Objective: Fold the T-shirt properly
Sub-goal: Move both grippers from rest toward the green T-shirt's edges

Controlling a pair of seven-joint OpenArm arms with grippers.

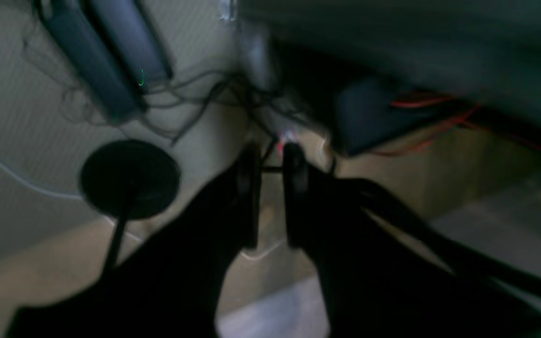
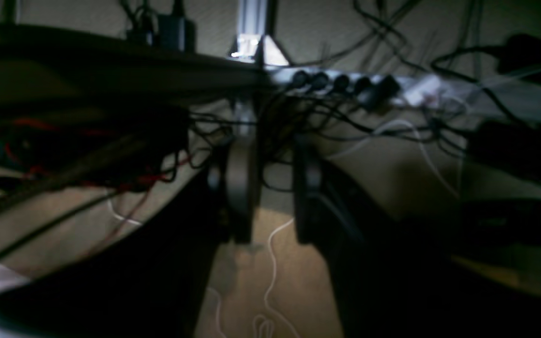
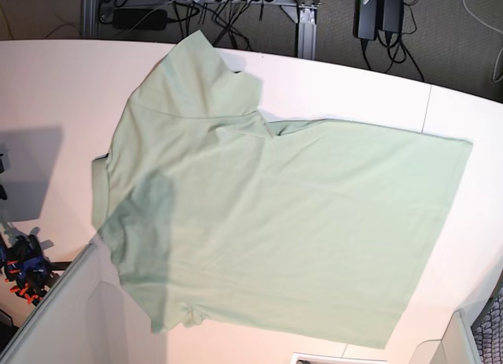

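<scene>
T-shirt (image 3: 275,222): pale mint-green, spread flat across the white table (image 3: 47,73) in the base view, collar end toward that view's left, hem toward its right. One sleeve pointed up toward the far edge; the other lay folded under near the lower left. No fold of the body was yet made, by my reading.

Left gripper (image 1: 273,197): fingers a narrow gap apart, nothing between them. I judged it parted and empty, parked off the table's edge, since its camera looked at floor and cables rather than cloth.

Right gripper (image 2: 275,192): likewise slightly parted, holding nothing, facing a power strip (image 2: 355,84) and a tangle of cables (image 2: 298,122) under the table frame. The picture was dark and blurred; finer detail I could not make out.

Neither arm showed over the cloth in the base view, which I took as the reason the shirt lay undisturbed.

Surroundings: a round black stand base (image 1: 129,178) on the floor in the left wrist view; grey shadow across the shirt's left portion.
</scene>
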